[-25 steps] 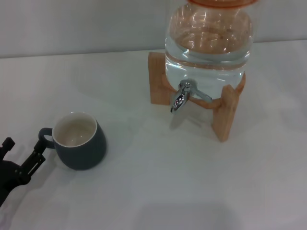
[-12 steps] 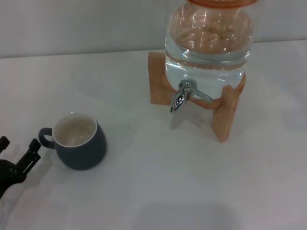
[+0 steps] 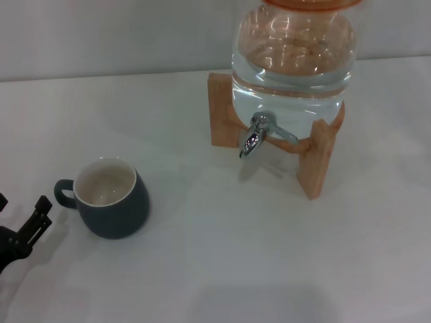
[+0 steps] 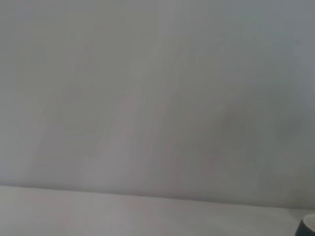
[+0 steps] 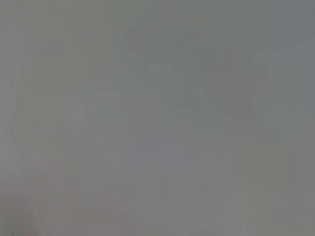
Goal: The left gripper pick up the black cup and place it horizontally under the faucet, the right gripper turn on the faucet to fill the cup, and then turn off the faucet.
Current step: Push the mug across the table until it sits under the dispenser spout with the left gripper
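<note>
White counter (image 3: 202,269), pale wall behind. At counter's near-left corner: fingers (image 3: 39,214) of left gripper (image 3: 17,225) spread apart, nothing between them, one tip up near the cup handle, the other cut off by the frame edge. Pulled back toward that corner vs. 1 s ago, when the tip was almost on the handle; now clearly apart from it. Black cup (image 3: 111,198) unmoved: upright, cream inside showing, handle toward the gripper, left-centre of counter, well apart from the faucet (image 3: 252,138). Faucet sticking out of water jar (image 3: 293,54) in wooden stand (image 3: 316,158) near the counter's far edge, lever untouched, no water running. Right gripper not in view. Meaning, prob.: approach backed off or being re-lined, so pickup not started; whole task still ahead. Left wrist view: only a sliver of cup at the edge.
</note>
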{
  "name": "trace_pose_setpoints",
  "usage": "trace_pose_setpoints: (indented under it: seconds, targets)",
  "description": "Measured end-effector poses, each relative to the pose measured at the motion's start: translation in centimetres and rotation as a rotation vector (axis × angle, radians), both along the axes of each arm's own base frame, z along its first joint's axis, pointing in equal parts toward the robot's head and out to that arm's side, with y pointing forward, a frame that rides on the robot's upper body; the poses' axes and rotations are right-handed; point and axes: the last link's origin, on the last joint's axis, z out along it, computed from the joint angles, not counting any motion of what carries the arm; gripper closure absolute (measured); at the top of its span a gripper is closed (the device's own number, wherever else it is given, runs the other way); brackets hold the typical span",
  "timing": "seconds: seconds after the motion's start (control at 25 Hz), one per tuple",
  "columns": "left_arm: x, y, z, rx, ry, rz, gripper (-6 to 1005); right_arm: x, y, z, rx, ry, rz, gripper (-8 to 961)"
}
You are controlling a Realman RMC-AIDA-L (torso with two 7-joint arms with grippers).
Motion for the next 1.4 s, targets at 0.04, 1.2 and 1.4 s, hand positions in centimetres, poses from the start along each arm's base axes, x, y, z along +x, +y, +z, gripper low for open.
trace_pose_setpoints:
  seconds: [0.04,1.2,1.4]
  targets:
    - [-0.02,-0.02,0.01,0.000,0.000,0.000,111,0.00,0.00,0.00,0.000,0.000,0.000,112]
    - [-0.73,0.10,-0.29,-0.030,0.032,0.039,110,-0.17,0.14,-0.17,-0.002,0.002,0.006,111]
    - [-0.53,0.39,-0.32,-0.033,0.034,0.029,110,-0.20,0.17,-0.16,-0.002,0.002,0.007,111]
